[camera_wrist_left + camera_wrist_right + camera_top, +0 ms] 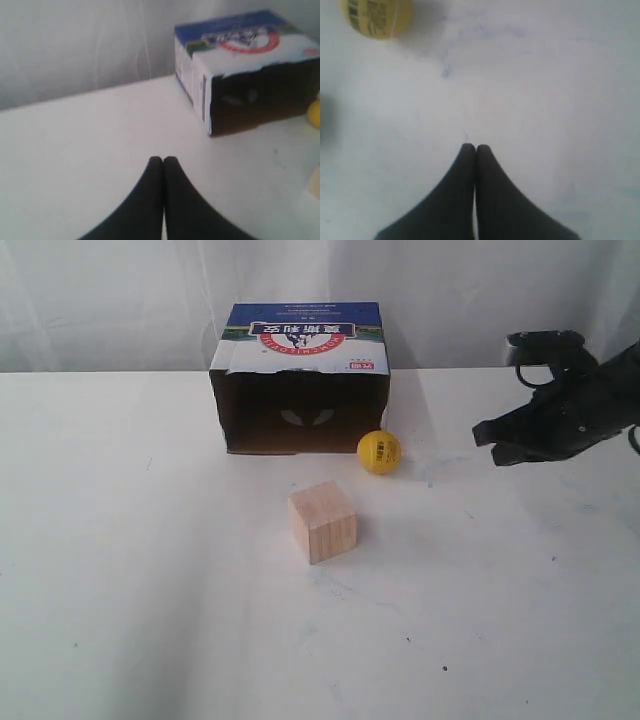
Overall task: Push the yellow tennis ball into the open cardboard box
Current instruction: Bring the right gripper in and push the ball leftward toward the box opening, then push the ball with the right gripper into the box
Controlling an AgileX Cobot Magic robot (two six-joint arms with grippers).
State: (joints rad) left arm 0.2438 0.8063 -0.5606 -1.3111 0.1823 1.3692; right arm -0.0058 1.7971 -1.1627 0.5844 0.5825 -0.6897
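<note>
The yellow tennis ball [379,452] rests on the white table just outside the right front corner of the open cardboard box [300,380], whose dark opening faces the front. The ball [376,17] and box [245,65] also show in the wrist views, with the ball's edge [314,112] beside the box. My right gripper [487,440] hangs shut and empty a little above the table, to the right of the ball. The same gripper [475,147] shows its fingers pressed together. My left gripper [163,159] is shut and empty, left of the box; the exterior view does not show it.
A pale wooden cube [323,521] stands in front of the box, slightly left of the ball. A white curtain hangs behind the table. The white table surface [150,590] stretches bare to the left and front.
</note>
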